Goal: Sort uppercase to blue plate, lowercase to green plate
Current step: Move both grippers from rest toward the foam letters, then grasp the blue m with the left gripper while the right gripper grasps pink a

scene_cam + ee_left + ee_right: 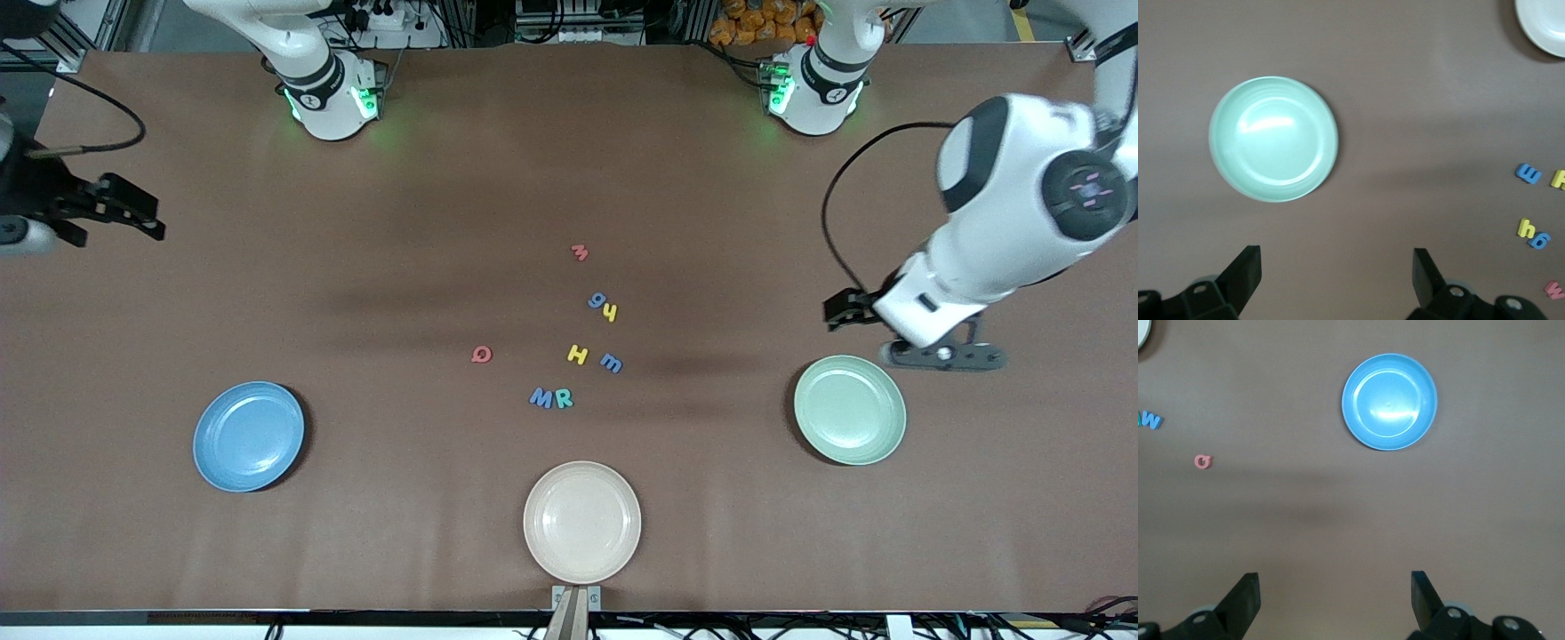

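Brown table (356, 293), eight foam letters (578, 355) mid-table, blue plate (249, 436), green plate (850, 410), cream plate (582, 522) at front edge, left gripper (1337, 273) and right gripper (1335, 597) released, empty, over bare table ends.

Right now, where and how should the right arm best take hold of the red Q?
Probably come straight down from above and pinch the red Q across its outer ring. It lies flat on the table, alone, with no letter touching it, so the open right gripper has room on every side.
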Robot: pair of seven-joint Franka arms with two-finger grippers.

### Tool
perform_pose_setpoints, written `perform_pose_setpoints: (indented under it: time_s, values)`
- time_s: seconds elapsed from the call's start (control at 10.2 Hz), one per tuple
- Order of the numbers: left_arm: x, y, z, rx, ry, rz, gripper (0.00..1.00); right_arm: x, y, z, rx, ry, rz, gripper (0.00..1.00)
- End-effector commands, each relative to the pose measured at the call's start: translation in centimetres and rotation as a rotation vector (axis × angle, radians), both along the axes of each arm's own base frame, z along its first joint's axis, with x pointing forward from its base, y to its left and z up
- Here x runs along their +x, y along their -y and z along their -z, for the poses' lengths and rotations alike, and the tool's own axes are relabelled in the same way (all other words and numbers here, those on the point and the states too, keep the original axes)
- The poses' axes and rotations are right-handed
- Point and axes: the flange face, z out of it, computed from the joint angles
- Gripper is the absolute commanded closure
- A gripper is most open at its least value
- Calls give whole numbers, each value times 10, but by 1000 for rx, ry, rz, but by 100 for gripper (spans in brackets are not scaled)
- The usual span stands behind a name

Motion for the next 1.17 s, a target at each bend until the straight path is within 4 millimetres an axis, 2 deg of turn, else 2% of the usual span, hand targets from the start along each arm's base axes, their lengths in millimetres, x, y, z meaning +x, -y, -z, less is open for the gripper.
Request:
perform_pose_setpoints:
  time_s: [0.0,0.1,0.2,0.29,0.49,0.78,0.98,1.08]
  values:
    - [4,31,22,-35,6,-46,0,15,-21,33,-1,-48,-18,0]
    - [3,48,33,-38,-2,-146,0,24,-34,48,-2,-58,-30,0]
    - [-3,78,48,-34,-20,-224,0,35,-53,72,-8,-69,-24,0]
    - [-4,97,68,-29,-36,-345,0,44,-77,92,-14,-69,-5,0]
    - [-1,128,94,-50,-29,-470,0,57,-126,135,-12,-76,52,0]
    - [-5,174,144,-79,5,-618,0,75,-147,203,61,-126,112,0]
    - [-12,204,185,-45,14,-709,0,79,-189,240,55,-96,149,0]
    - [-19,220,197,-39,2,-722,0,80,-214,259,51,-68,181,0]
